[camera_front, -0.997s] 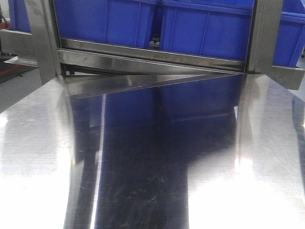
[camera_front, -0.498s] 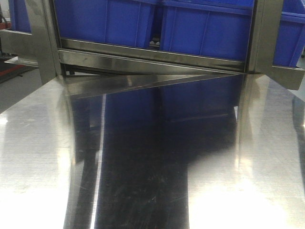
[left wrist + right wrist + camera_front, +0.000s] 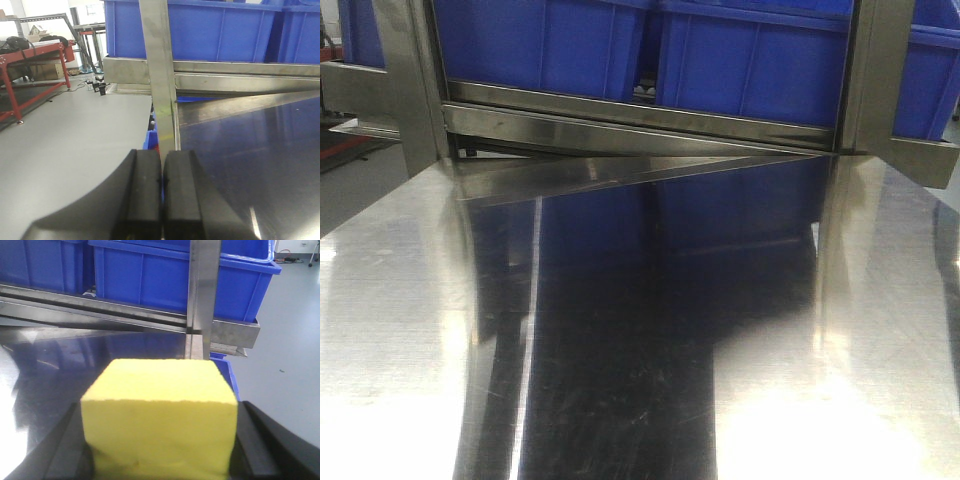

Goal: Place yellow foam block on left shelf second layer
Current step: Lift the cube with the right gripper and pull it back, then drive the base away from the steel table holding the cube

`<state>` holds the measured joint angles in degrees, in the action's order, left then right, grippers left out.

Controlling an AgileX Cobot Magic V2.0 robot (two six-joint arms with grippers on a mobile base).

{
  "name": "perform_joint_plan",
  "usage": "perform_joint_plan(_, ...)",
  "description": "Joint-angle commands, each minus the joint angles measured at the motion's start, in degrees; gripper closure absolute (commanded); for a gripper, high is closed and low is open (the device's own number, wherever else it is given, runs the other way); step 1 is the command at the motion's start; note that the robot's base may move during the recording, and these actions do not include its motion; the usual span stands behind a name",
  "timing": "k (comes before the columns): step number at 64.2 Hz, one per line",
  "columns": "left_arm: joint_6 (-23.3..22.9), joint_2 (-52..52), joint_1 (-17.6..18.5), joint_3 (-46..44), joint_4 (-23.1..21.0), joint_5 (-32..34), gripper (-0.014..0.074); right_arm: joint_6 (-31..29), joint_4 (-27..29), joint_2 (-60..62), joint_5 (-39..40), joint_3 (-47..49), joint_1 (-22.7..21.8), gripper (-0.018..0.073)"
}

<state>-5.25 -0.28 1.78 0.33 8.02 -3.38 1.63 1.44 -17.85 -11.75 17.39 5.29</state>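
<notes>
The yellow foam block (image 3: pixel 160 415) fills the lower middle of the right wrist view, held between the two black fingers (image 3: pixel 260 445) of my right gripper (image 3: pixel 160 455), which is shut on it above the steel table. My left gripper (image 3: pixel 161 195) has its black pads pressed together, empty, near the table's left edge by a steel shelf post (image 3: pixel 161 75). Neither gripper nor the block shows in the front view. The shelf frame (image 3: pixel 640 110) stands at the table's far edge.
Blue plastic bins (image 3: pixel 750 60) sit on the steel shelf behind the shiny steel table (image 3: pixel 400 300). A shelf post (image 3: pixel 202 290) stands ahead of the block. Grey floor and a red frame (image 3: pixel 30 65) lie to the left.
</notes>
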Motion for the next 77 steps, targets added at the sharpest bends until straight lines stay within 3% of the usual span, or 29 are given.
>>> perform_joint_plan(1, -0.3, -1.2, -0.1, 1.4, -0.4, 4.7, 0.0460, -0.8, 0.0, -0.2, 5.9, 1.7, -0.4, 0.0095)
perform_joint_plan(77, -0.3, -1.2, -0.1, 1.4, -0.4, 4.7, 0.0460, -0.8, 0.0, -0.2, 5.5, 1.7, -0.4, 0.0095)
